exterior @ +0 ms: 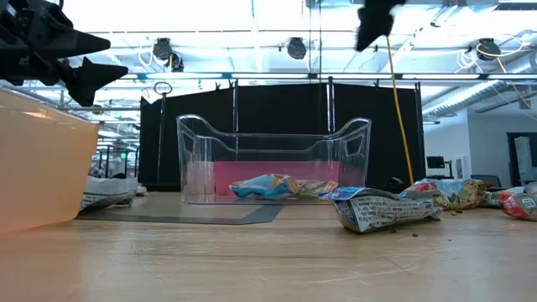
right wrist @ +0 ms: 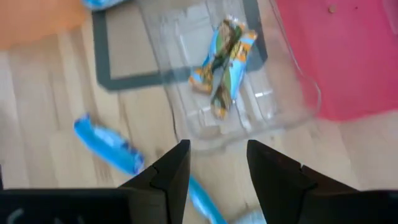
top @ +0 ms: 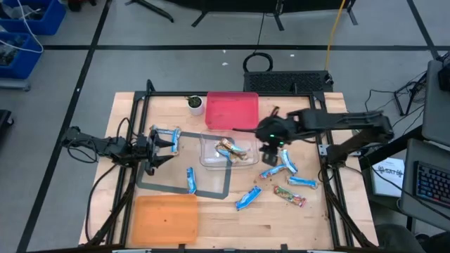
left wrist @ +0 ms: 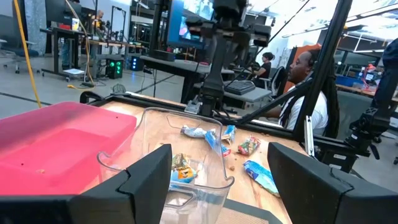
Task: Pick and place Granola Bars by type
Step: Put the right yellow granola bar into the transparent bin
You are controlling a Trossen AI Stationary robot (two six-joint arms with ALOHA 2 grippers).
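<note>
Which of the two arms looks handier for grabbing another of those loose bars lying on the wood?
Probably the right. Its gripper hangs open beside the clear bin, right above the loose bars scattered on the wood. The left gripper, also open, sits across the bin with only a couple of blue bars nearby.

Two or perhaps three granola bars lie heaped in the clear bin mid-table. Blue-and-white bars scatter right and near; one red-and-green bar lies flat among them.
</note>
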